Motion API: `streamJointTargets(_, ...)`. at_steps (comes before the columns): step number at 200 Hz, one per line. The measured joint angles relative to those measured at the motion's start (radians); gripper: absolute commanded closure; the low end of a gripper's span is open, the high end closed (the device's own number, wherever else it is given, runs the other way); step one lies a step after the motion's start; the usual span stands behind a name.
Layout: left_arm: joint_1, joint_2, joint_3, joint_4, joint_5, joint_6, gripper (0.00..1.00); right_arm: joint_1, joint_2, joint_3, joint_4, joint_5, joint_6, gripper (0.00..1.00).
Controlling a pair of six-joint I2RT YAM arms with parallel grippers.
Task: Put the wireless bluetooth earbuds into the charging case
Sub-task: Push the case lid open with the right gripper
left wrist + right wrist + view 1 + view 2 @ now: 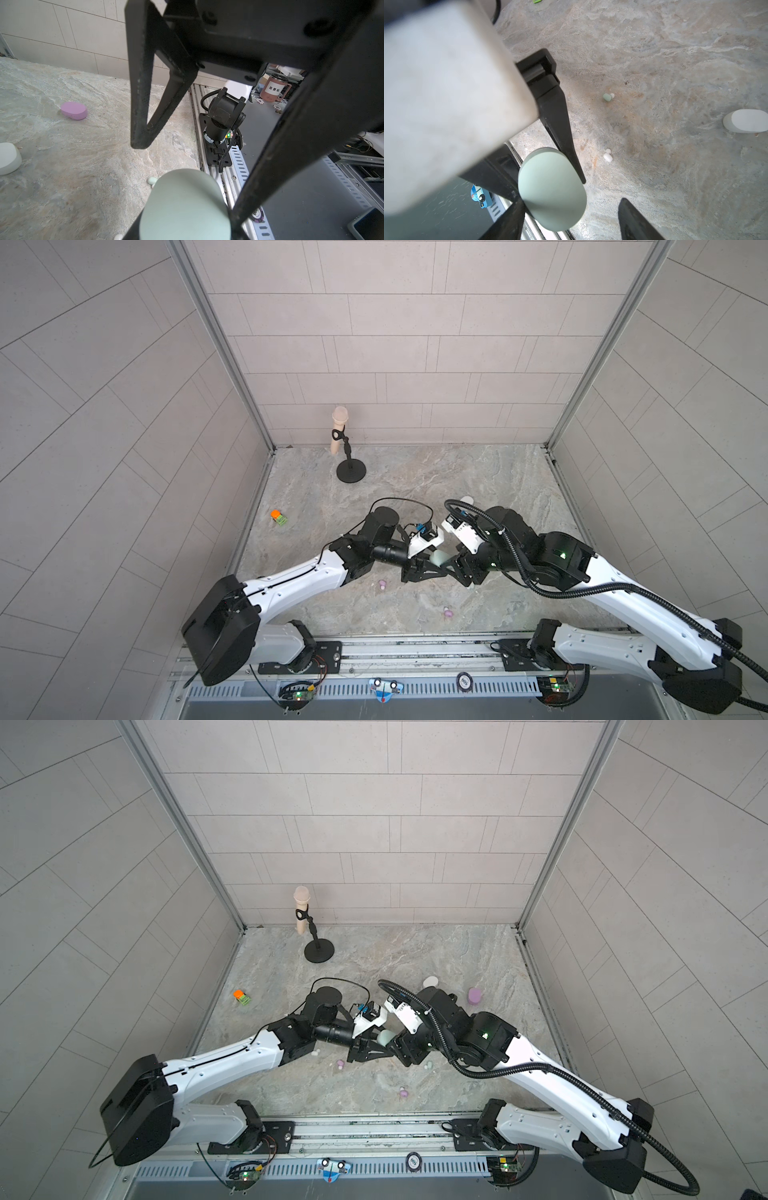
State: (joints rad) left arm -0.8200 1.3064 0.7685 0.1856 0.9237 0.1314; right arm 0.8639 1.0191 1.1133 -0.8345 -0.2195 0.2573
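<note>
In both top views the left end effector (pixel 439 566) and right end effector (pixel 452 566) meet over the desk (pixel 415 489) at a mint case (pixel 385 1038), and a lilac earbud (pixel 382 583) lies nearby. The left wrist view shows the left one clamped on the case, with a mint earbud (pixel 151 180) on the desk close by. The right wrist view shows the right one's fingers spread and gripping nothing, with the case's end between them and a white earbud (pixel 608 157) on the desk

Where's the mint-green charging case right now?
Centre of both top views: the mint-green charging case is held off the tabletop by the left gripper, with the open right gripper close alongside it.
</note>
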Motion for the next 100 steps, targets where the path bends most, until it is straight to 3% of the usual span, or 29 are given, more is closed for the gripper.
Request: streamJointTargets(100, 0.009, 0.0, 0.0, -0.022, -0.031, 0.0, 1.0, -0.003, -0.012, 0.015, -0.01, 0.119, 0.04, 0.29)
